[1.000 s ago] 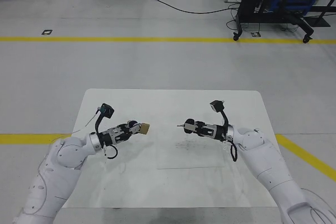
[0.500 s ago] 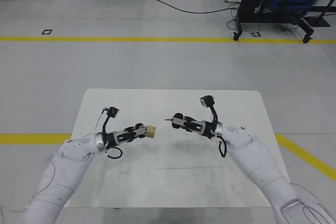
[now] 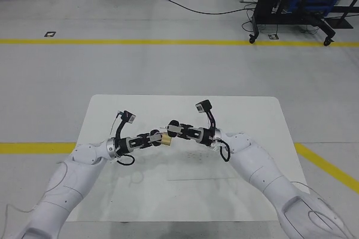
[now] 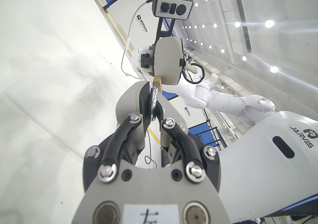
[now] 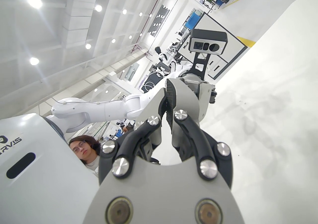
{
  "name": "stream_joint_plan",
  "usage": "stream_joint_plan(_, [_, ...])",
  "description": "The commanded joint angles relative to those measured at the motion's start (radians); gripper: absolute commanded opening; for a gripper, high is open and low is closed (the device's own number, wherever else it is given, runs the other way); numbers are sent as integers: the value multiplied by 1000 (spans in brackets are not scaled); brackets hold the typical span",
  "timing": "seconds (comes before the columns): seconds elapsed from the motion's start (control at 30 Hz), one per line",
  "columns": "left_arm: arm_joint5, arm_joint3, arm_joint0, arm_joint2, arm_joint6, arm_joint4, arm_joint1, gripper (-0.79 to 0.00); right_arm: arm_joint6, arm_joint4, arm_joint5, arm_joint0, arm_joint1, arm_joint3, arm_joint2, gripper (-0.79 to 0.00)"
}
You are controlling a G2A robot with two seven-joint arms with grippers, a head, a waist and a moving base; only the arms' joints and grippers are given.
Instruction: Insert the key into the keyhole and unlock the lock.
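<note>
Two end effectors, and they have closed right in on each other! A second ago the arms hung well apart over the desk (image 3: 251, 113). Half a second ago the gap had narrowed, and now they meet nose to nose above the middle of the desk.

The left end effector (image 4: 154, 97) is clamped tight on the lock (image 4: 157, 84). Its fingers (image 4: 145, 101) are pinched close, with the brass body poking out beyond the tips toward the other arm. The right end effector (image 5: 167, 97) has its pads pressed nearly together. In the top view a thin pale sliver, the key (image 3: 165, 127), juts from it toward the lock, so I read it as gripping the key.

Lock and key are both held up off the desk, between the two wrists. From above, the brass sits just beside the right fingertips, touching or very nearly so. Whether the key's tip has entered the lock yet I cannot tell, because the fingers hide that spot.

What does it mean? The approach looks done, and this is the insertion itself. The next bit calls for fine alignment and a gentle push, then a twist of the right wrist while the left holds firm. The risk is a tip slightly off line, which could jam or skid off the brass.
</note>
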State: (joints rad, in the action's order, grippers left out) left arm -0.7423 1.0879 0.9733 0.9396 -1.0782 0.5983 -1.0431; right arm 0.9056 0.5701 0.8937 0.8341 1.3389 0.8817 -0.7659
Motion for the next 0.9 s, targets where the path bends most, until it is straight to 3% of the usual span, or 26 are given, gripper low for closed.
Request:
stream_joint_plan(0.0, [-6,-3,-3,-8,6,5,5,-785,13,20,5,-6,5,-18,3,-785])
stream_joint_plan(0.33, [-42,22,-17,-57,42,6,34,-785,-44,29,59,-20,9,-62,-29,-785])
stream_joint_plan(0.53, [-63,31,-27,-100,63,5,53,-785,-68,-16,23,-36,31,-96,2,-785])
stream_joint_plan(0.87, [-15,-42,-62,-141,16,148,57,-785,13,-5,8,-29,43,-84,38,-785])
